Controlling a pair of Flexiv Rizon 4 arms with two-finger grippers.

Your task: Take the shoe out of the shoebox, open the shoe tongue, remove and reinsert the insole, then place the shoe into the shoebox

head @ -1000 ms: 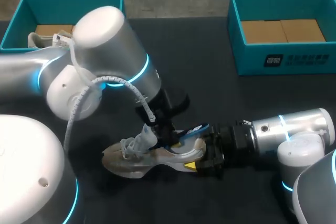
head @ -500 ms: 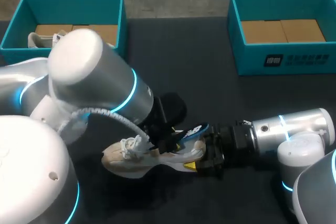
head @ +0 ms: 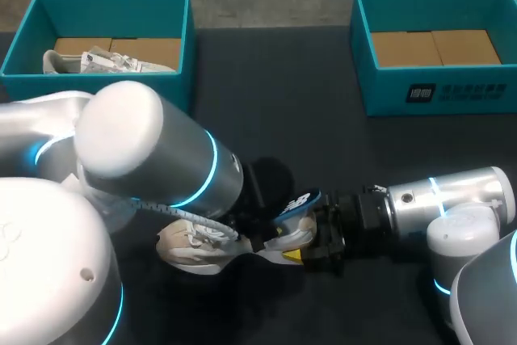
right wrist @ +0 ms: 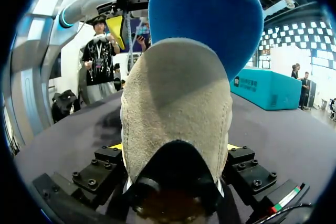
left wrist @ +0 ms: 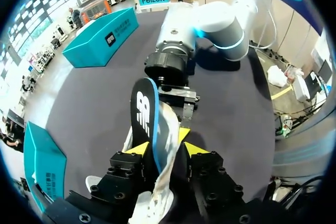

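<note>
From overhead, the shoe [head: 184, 246] stands upright on the dark worktop [head: 323, 119], out of the teal shoebox [head: 182, 18], with the right jaws closed on its heel. The blue insole [head: 296, 201] juts from the heel opening, so I judge the insole step to be in hand. Whether it is coming out or going back in cannot be told. The left arm [head: 153, 159] hides the tongue and part of the laces and of the left jaws. In the left wrist view the insole [left wrist: 143, 114] stands upright, half inside the shoe, with the left jaws around it. I cannot tell whether they actually pinch it. The next move calls for sliding the insole along the sole without buckling it while the heel is held steady. In the right wrist view the suede heel [right wrist: 176, 124] fills the right jaws, hiding the shoe's interior.
</note>
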